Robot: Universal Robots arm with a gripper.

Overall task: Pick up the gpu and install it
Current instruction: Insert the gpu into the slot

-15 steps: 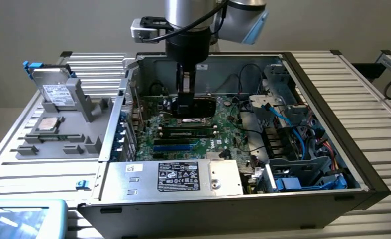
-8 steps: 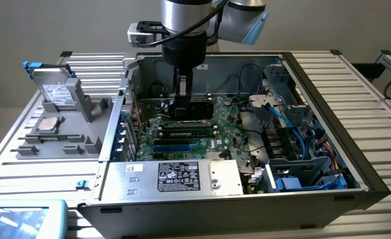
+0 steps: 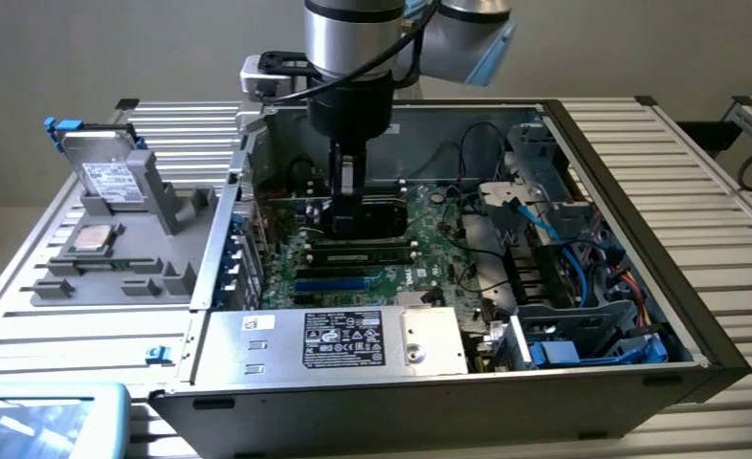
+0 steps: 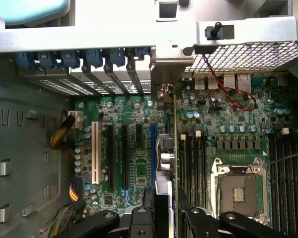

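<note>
Gripping the gpu (image 4: 167, 146), the pincer (image 4: 165, 199) hangs inside the case (image 3: 478, 411) atop a slatted table (image 3: 715, 167).

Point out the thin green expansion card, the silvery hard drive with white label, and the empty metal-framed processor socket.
Expansion card (image 4: 172, 148): wrist view, edge-on board.
Hard drive (image 3: 107, 178): exterior view, white label.
Processor socket (image 4: 237, 187): wrist view, dark centre.
</note>
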